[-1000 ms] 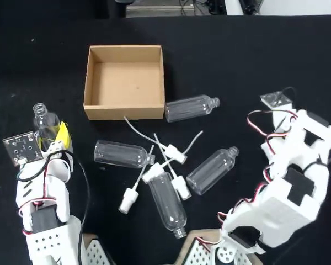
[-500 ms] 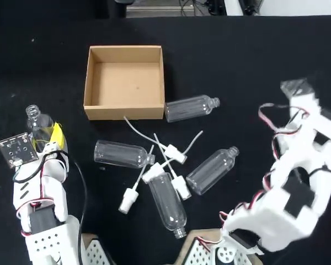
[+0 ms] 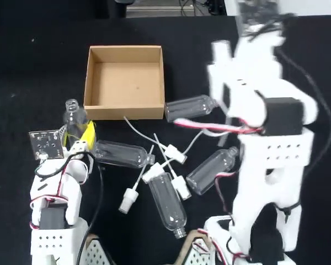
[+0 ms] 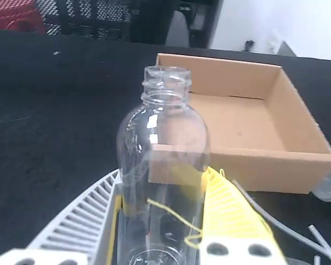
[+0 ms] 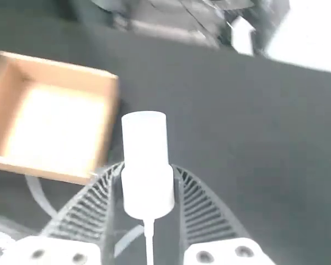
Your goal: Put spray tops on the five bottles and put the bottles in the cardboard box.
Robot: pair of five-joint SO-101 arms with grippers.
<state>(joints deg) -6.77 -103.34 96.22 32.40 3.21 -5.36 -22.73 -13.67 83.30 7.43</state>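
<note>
Bottle [image 4: 163, 160] stands upright, mouth up, clamped in the left tool [image 4: 164, 221] just beside the box [image 3: 124, 113], at its near corner. The right tool [image 5: 148, 190] grips a spray top [image 5: 146, 160], well apart, beyond the box's opposite side.

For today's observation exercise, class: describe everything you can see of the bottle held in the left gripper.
The bottle is clear and plastic-looking, with a rounded shoulder and a threaded, open, uncapped neck. It looks empty. It stands upright in the left gripper, clamped between its grey and yellow fingers, near the cardboard box.
</note>
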